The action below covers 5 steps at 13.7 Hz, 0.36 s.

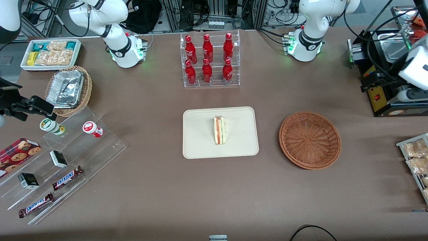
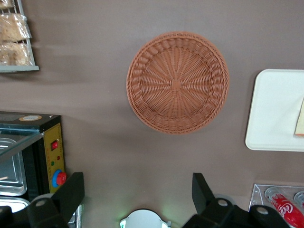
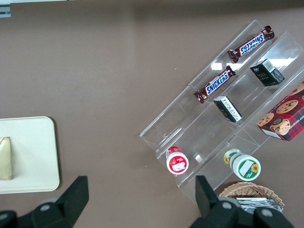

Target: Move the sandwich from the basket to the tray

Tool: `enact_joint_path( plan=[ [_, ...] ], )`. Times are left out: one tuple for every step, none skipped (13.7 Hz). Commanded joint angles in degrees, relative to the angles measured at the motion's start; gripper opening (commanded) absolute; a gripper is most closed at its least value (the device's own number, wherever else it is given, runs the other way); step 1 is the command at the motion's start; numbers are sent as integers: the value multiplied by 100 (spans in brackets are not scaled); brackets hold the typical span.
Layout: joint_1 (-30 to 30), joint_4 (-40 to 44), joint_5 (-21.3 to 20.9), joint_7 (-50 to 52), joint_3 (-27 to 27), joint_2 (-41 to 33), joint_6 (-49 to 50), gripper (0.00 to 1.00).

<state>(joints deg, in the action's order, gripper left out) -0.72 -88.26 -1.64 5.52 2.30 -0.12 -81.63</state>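
Observation:
The sandwich [image 1: 219, 130], a white wedge with red, orange and green layers, lies on the cream tray [image 1: 200, 137] at mid-table. Its edge also shows in the left wrist view [image 2: 300, 118], on the tray [image 2: 273, 109]. The round reddish-brown basket [image 1: 310, 140] stands beside the tray, toward the working arm's end, and is empty; it also shows in the left wrist view [image 2: 178, 83]. The left gripper [image 1: 376, 79] hangs high, farther from the front camera than the basket, by the black oven. It [image 2: 137, 192] is open and empty, fingers [image 2: 205, 190] wide apart.
A clear rack of red bottles [image 1: 211, 60] stands farther from the front camera than the tray. A black oven [image 1: 384, 97] and a wire rack of snack bags [image 1: 416, 160] sit at the working arm's end. A clear stepped shelf with snacks [image 1: 63, 157] lies toward the parked arm's end.

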Motion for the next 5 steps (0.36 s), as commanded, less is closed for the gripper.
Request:
enact_joint_path(
  plan=[
    [-305,362,32,-104,253,206,226,100],
    [-315,336,41,-104,280,171,235,100],
    [-306,327,50,-104,280,162,244,100],
    [-263,318,50,-43,280,170,278,100],
    [-236,318,15,-16,289,179,348,100]
  ],
)
